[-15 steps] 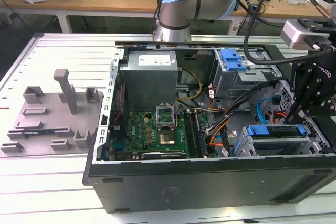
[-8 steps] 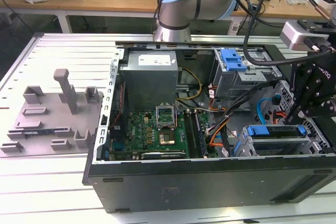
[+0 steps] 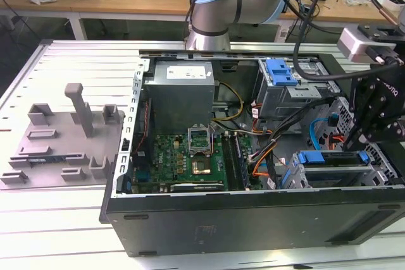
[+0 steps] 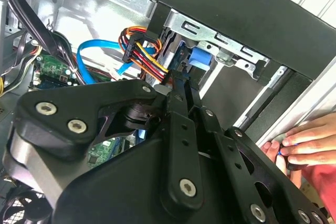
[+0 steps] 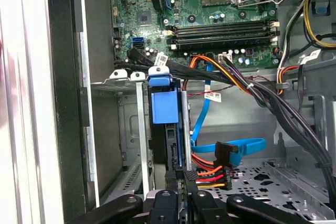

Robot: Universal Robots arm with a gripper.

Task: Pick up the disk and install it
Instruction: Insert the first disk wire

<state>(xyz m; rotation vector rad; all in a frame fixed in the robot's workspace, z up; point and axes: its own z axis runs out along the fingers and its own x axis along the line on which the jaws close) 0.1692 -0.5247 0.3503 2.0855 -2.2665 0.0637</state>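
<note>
The disk [image 5: 164, 103] stands edge-on in the metal drive cage [image 5: 131, 129] of the open computer case, its blue carrier bracket facing the motherboard. In the exterior view the blue bracket of the disk [image 3: 332, 158] sits in the cage at the case's right end. My gripper [image 5: 181, 184] is directly over the disk's near edge, with its black fingers [image 5: 167, 198] drawn close together and pinching that edge. In the second wrist view the gripper [image 4: 181, 85] points down into the cage beside a blue tab [image 4: 202, 57]. In the exterior view the gripper [image 3: 359, 138] hangs just above the cage.
Blue data cables [image 5: 236, 148] and orange-red power leads [image 5: 210, 169] lie beside the cage. The motherboard [image 3: 183, 159] and power supply [image 3: 180, 93] fill the case's left part. A second blue-latched bay [image 3: 281, 71] sits behind. A person's hands are beyond the case, at the table's edge.
</note>
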